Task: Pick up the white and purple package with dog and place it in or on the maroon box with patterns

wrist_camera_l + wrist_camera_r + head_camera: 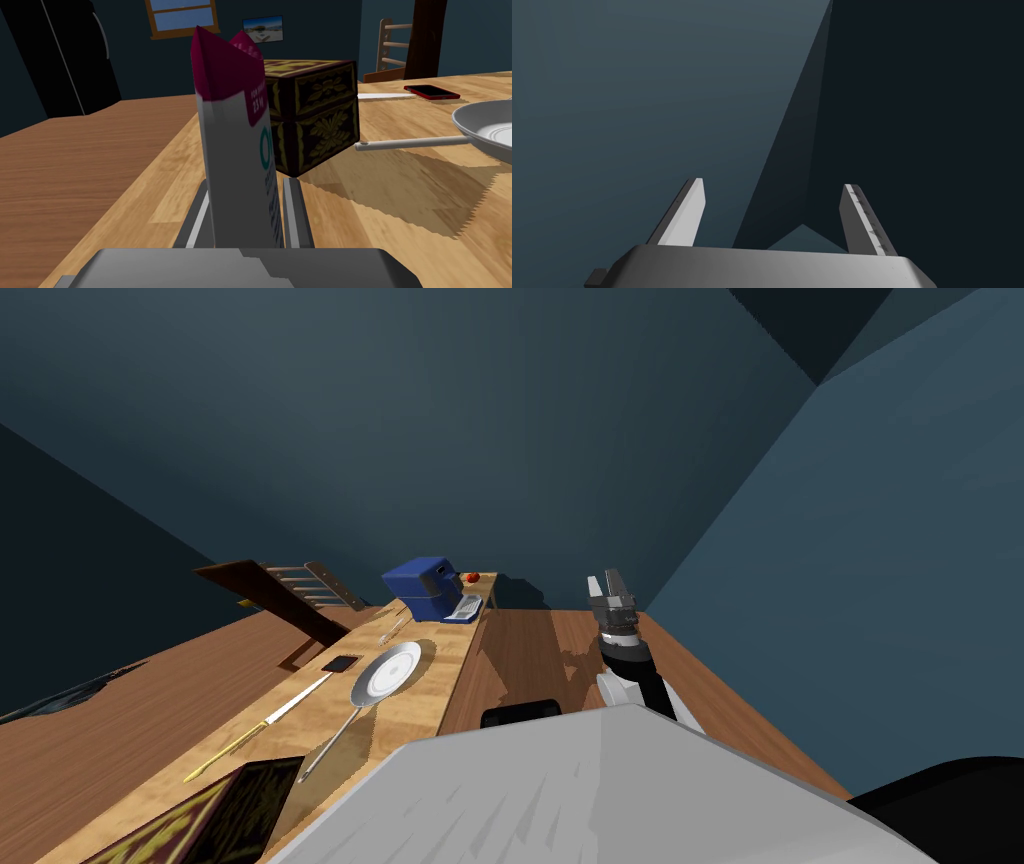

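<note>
A tall white package point(235, 165) with a purple top stands upright between my left gripper's point(246, 182) fingers point(296, 210), which press its sides. Its base is hidden behind the gripper body. Just beyond it on the light wooden table point(380, 200) sits the maroon box point(315, 115) with gold patterns, its lid down. The same box point(200, 818) lies at the near left end of the table in the head view. My right gripper point(610, 588) is raised to the right of the table; its wrist view shows the right gripper point(773, 183) open and holding nothing.
A grey frying pan point(485, 125) lies beside the box, its handle point(405, 144) pointing toward it. A red phone point(431, 91), a long knife point(270, 718), a blue machine point(425, 586) and a small red fruit point(472, 577) sit farther along the table. A wooden chair point(300, 588) stands behind.
</note>
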`<state>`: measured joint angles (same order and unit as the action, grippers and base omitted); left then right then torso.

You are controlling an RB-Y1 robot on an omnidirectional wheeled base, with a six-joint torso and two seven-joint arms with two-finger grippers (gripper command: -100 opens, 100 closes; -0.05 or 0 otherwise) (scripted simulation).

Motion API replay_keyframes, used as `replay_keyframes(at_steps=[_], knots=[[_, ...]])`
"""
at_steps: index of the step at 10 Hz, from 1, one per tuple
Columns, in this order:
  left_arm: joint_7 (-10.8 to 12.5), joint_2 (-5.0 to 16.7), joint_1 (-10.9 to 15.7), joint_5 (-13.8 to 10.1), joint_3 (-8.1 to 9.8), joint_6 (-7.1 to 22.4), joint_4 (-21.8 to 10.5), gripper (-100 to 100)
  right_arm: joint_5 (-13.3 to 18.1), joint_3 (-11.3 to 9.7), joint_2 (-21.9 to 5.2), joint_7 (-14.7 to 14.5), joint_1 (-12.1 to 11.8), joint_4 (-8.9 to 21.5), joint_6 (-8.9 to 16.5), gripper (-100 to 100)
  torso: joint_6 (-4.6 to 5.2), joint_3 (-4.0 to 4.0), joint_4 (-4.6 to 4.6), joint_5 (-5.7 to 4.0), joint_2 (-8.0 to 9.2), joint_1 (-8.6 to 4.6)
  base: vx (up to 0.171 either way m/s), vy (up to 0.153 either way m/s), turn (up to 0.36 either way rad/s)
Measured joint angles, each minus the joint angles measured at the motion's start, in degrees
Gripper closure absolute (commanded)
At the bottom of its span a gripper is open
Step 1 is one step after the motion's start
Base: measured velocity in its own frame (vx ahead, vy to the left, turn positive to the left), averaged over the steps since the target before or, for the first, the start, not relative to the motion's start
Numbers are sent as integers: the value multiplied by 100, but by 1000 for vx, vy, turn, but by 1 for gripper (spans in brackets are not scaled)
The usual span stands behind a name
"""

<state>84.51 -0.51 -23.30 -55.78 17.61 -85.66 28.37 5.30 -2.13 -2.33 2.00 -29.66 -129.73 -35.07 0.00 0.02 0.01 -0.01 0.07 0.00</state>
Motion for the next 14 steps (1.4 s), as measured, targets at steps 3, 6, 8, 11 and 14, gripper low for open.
replay_keyframes(at_steps=[3, 6, 8, 11, 14], knots=[[-44, -15, 276, 8, 14, -135, -237, 100, 0, 0, 0, 0, 1, 0, 0, 0, -3, 18, 7, 28, 32, -6, -71, -10, 32], [-158, -63, 407, 27, 10, -192, -284, 0, 0, 0, 0, 0, 1, 0, 0, 0, -8, 15, 5, 55, 26, -7, -37, -9, 24], [-241, 17, 276, 19, 9, -107, -70, 100, 0, -1, 1, 0, 0, 0, 0, 0, -8, 8, 1, 48, 14, -25, 6, -80, -2], [-168, 306, 467, -74, 88, -112, -467, 100, 0, -1, 1, 0, 0, 0, 0, 0, -5, -2, -5, 43, 0, -40, 10, -85, -7], [-365, 491, 224, -160, 144, 151, -127, 100, 0, -1, 1, 0, 0, 0, 0, 0, -7, -13, -11, 35, -15, -74, 50, -180, -23]])
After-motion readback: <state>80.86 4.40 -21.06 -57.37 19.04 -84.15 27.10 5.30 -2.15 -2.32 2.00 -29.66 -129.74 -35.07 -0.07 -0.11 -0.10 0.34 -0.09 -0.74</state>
